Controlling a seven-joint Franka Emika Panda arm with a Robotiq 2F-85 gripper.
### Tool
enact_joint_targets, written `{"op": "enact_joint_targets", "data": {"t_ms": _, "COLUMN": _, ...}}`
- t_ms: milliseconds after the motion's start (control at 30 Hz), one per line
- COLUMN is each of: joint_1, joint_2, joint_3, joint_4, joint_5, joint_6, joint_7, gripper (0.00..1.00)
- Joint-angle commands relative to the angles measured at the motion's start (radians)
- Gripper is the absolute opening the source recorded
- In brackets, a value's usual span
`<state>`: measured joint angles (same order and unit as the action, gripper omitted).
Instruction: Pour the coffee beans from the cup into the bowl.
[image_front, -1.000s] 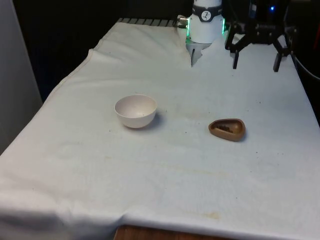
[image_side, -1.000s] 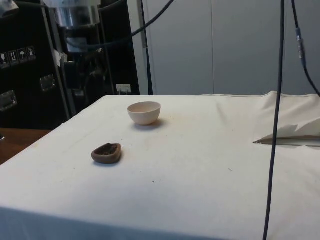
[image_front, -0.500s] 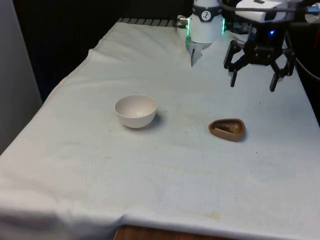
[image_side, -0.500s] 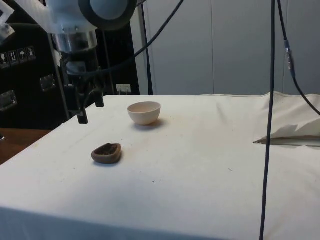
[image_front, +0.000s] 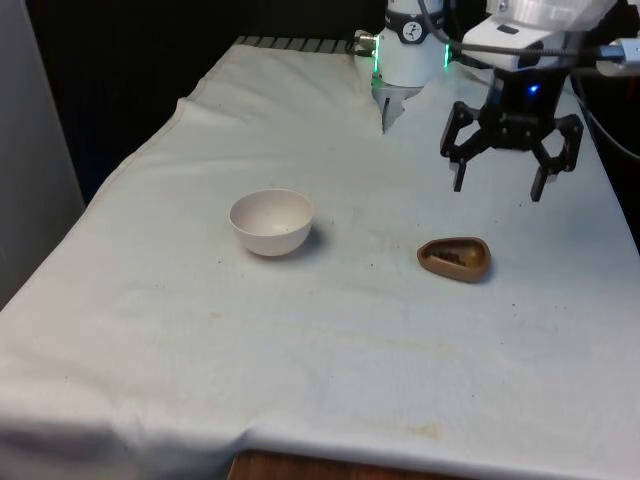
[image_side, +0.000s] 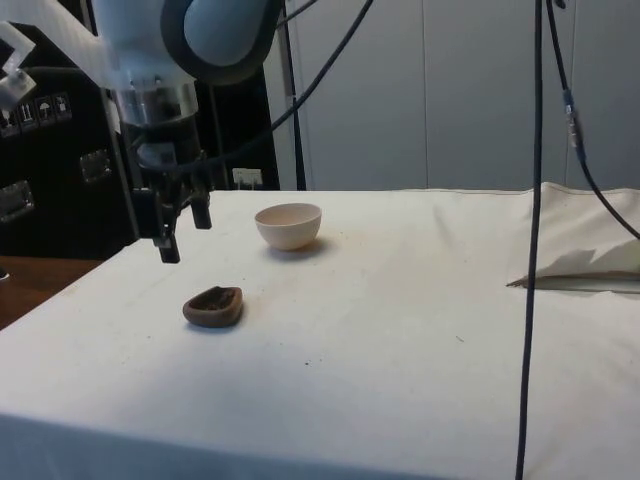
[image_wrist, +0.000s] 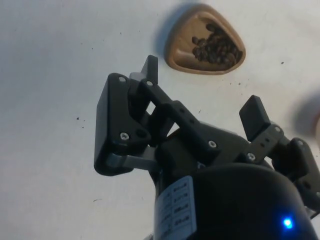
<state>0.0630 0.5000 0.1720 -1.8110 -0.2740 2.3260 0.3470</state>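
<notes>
White cloth covers the desk (image_front: 300, 350); a brown cup (image_front: 454, 259) of coffee beans (image_wrist: 215, 47) sits well apart from the cream bowl (image_front: 271, 221), with the gripper (image_front: 497, 185) hovering above and just behind the cup, jaws spread

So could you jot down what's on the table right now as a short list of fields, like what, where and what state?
cup: brown, low, on the cloth toward the front view's right, coffee beans inside
bowl: pale, upright, toward the front view's left, apart from the cup, looks empty
hand: black, open, holding nothing, in the air above the cloth, beyond the cup
cloth: white, covers the table
pouring: not yet begun
</notes>
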Motion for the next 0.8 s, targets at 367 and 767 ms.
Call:
{"op": "enact_joint_targets", "data": {"t_ms": 367, "joint_1": -0.004, "joint_2": 0.017, "joint_3": 0.004, "joint_4": -0.012, "joint_5": 0.005, "joint_6": 0.032, "joint_7": 0.0, "gripper": 1.0}}
{"op": "enact_joint_targets", "data": {"t_ms": 767, "joint_1": -0.002, "joint_2": 0.025, "joint_3": 0.0, "joint_4": -0.044, "joint_5": -0.001, "joint_6": 0.074, "joint_7": 0.0, "gripper": 1.0}}
